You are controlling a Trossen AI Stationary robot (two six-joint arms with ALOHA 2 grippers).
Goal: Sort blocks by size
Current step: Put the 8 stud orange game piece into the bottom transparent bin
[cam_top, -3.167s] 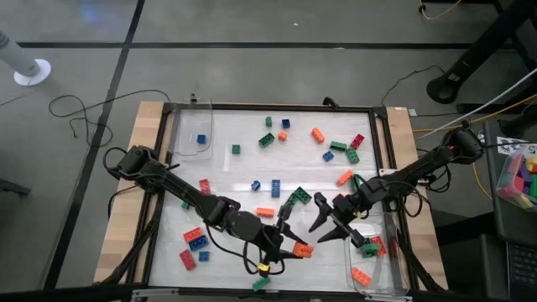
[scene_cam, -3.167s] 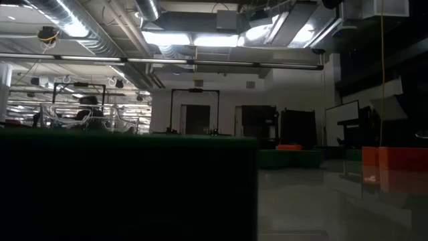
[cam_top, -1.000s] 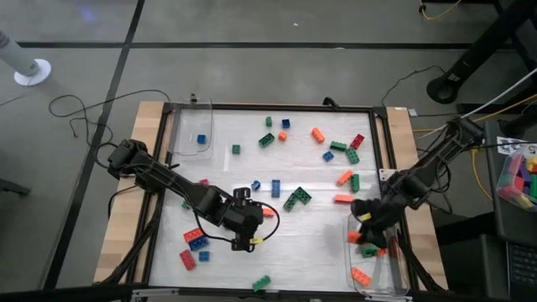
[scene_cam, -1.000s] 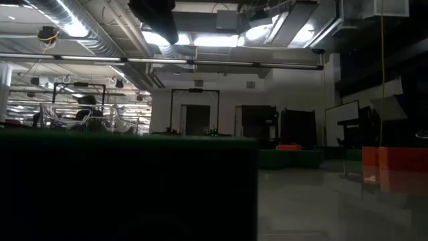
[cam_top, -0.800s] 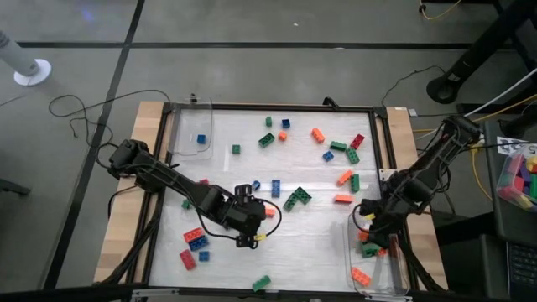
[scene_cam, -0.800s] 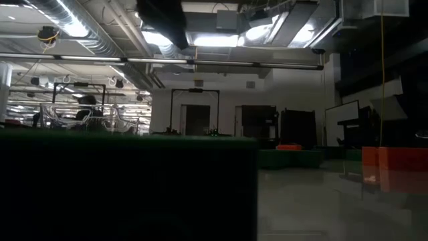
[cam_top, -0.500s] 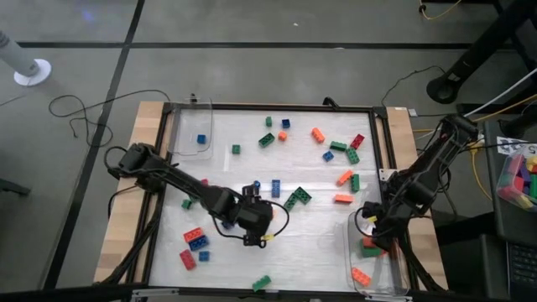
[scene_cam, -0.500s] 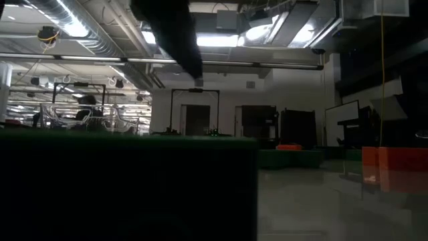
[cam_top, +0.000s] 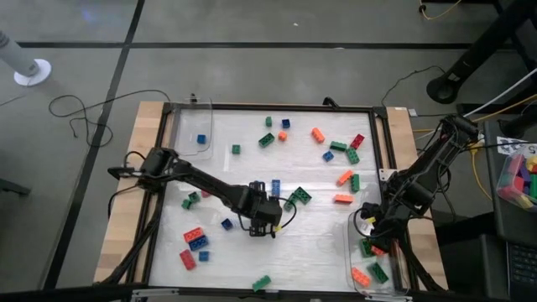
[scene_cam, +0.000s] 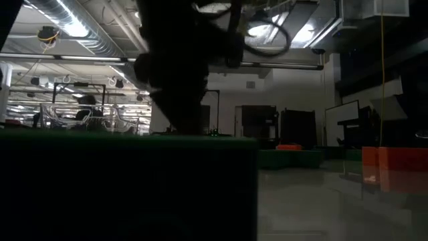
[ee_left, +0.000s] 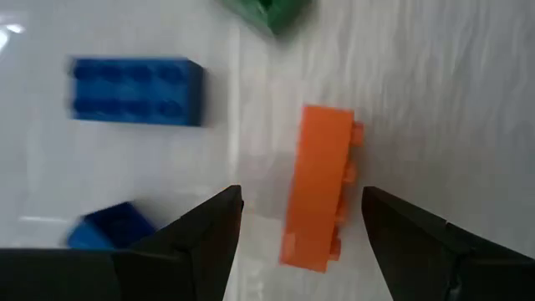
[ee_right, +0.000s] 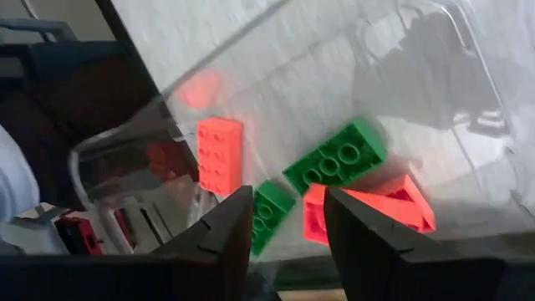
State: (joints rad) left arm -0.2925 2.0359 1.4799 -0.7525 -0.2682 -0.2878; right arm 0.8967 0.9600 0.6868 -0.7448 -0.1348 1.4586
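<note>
An orange brick [ee_left: 322,192] lies on its side on the white table, studs sideways. My left gripper [ee_left: 301,201] points down over it near the table's middle [cam_top: 265,225], open, one finger on either side and apart from it. A long blue brick [ee_left: 134,90], a small blue one [ee_left: 113,227] and a green one [ee_left: 267,12] lie close by. My right gripper [ee_right: 287,196] hangs open over the clear tray [cam_top: 394,289] at the near right [cam_top: 373,237], with nothing between its fingers. In the tray lie an orange brick [ee_right: 220,155], green bricks [ee_right: 334,159] and a red one [ee_right: 376,209].
Red, orange, green and blue bricks lie scattered over the table, many toward the far edge [cam_top: 317,134] and near left [cam_top: 194,238]. A second clear tray [cam_top: 210,126] at the far left holds a small blue brick [cam_top: 201,139]. In the low view a green block [scene_cam: 127,187] fills the foreground.
My left gripper has gone down and toward the table's far side, over the orange brick, staying open. My right gripper has moved down over the tray and turned a lot. A green brick now lies at the tray's near end where none showed before.
</note>
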